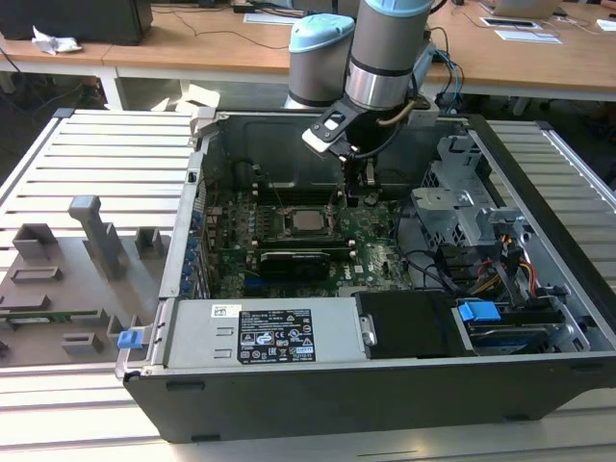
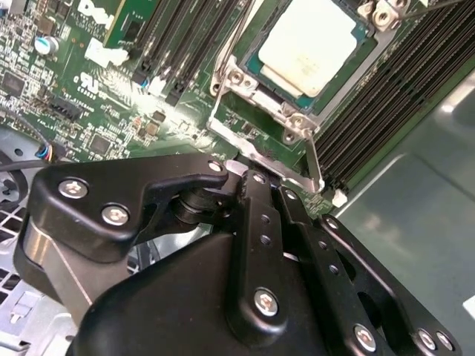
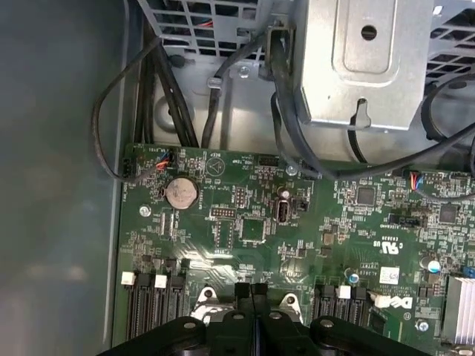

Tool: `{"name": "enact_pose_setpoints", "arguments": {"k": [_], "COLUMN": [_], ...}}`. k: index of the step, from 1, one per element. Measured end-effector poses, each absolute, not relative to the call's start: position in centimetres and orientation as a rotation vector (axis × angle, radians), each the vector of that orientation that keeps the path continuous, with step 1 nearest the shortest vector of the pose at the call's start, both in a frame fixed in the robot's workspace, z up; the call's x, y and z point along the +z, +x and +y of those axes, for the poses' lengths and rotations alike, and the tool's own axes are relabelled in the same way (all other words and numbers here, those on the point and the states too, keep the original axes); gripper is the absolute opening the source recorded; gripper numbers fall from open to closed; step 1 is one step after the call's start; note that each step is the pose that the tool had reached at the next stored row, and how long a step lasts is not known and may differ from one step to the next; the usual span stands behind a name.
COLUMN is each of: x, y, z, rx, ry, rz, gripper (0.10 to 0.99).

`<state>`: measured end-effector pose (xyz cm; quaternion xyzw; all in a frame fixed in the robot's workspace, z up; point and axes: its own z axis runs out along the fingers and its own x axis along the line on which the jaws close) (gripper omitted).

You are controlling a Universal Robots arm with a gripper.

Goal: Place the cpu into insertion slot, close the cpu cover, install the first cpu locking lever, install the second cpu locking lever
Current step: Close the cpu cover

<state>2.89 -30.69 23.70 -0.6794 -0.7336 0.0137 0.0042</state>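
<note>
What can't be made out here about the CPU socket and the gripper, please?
- Whether the gripper holds a locking lever: its own body hides the contact in both wrist views.
- Insertion slot contacts: under the cpu, second wrist view.
- Lever latching, exterior view: too small.

Cpu [image 2: 308, 44]: pale silvery-grey top, plain. Cpu cover [image 2: 245, 133]: bright silver frame. Circuit board [image 3: 326, 222]: green, speckled with small black chips and white print. Memory slots [image 2: 185, 44]: black, white end tabs. Gripper [image 3: 252, 293]: matt black, silver screw heads. Computer case [image 1: 385, 395]: dark grey. Clip [image 1: 478, 311]: blue. Table [image 1: 106, 154]: pale grey, ribbed.
</note>
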Motion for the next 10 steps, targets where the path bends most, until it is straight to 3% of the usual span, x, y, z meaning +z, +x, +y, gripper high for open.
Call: {"name": "enact_pose_setpoints", "arguments": {"k": [10], "x": [23.7], "y": [1.4], "z": [-30.7], "rx": [0.043], "ry": [-2.129], "rz": [-2.299], "gripper": [0.106]}}
